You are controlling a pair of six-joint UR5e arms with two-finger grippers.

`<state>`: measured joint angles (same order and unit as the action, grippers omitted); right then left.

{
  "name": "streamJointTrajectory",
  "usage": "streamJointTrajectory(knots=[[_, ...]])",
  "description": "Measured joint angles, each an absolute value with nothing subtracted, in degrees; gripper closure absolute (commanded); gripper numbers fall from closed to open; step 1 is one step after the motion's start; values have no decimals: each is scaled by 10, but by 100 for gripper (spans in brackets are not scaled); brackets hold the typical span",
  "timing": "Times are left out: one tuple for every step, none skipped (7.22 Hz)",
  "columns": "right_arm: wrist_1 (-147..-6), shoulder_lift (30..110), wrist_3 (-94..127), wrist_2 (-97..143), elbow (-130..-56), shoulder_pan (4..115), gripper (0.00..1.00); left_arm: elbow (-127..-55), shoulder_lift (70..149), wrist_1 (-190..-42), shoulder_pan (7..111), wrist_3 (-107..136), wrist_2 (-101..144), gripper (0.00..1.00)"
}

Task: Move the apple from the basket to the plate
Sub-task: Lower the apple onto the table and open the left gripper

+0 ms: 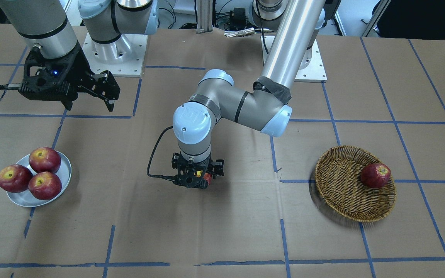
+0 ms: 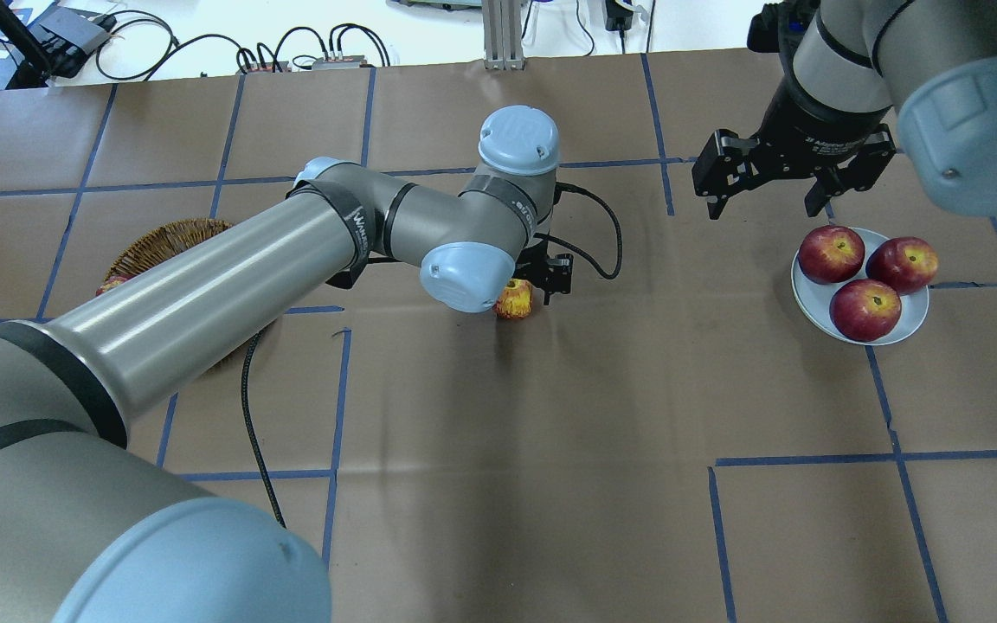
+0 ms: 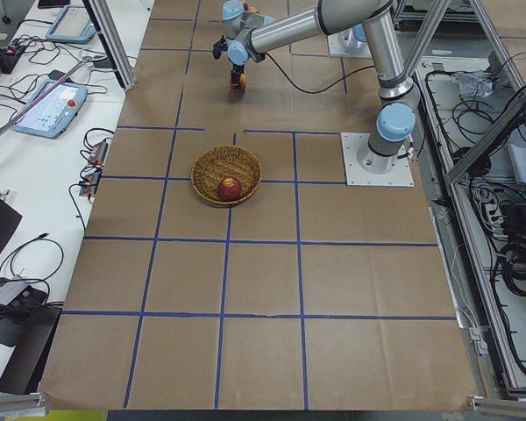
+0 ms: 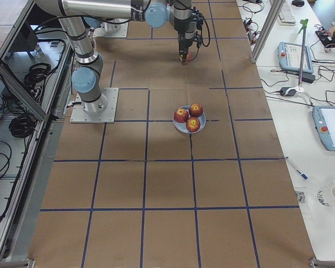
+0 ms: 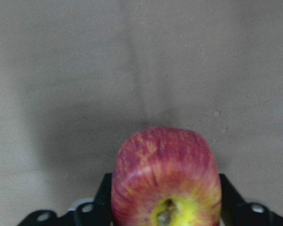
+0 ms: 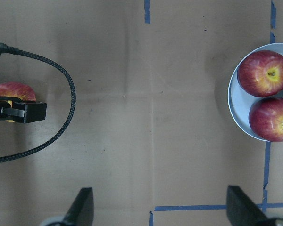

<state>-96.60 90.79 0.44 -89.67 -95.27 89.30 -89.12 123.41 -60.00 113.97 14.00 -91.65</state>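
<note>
The streaked pinkish-red apple (image 2: 514, 299) with a yellow stem patch is in my left gripper (image 2: 526, 285), which is opening around it low over the middle of the table. It fills the left wrist view (image 5: 166, 181) between the two fingers (image 5: 104, 190). I cannot tell whether it touches the paper. The wicker basket (image 1: 342, 185) lies towards my left. The silvery plate (image 1: 21, 197) lies towards my right. My right gripper (image 2: 762, 208) is open and empty, hovering just beyond the plate (image 2: 918, 316).
A darker red apple (image 1: 376, 175) lies in the basket. Three glossy dark-red apples (image 2: 865, 309) fill most of the plate. The left wrist's black cable (image 2: 598, 225) loops over the brown paper, which has blue tape lines.
</note>
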Motion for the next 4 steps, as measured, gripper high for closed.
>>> streamJointTrajectory(knots=[[-966, 908, 4, -897, -953, 893, 0, -888, 1217, -617, 1139, 140, -917, 1], [-966, 908, 4, -897, -953, 893, 0, -886, 1187, -645, 1135, 139, -917, 1], [-966, 908, 4, -897, -953, 893, 0, -885, 1146, -685, 1125, 138, -917, 1], [-966, 907, 4, -897, -953, 893, 0, -885, 1096, -736, 1107, 133, -910, 1]])
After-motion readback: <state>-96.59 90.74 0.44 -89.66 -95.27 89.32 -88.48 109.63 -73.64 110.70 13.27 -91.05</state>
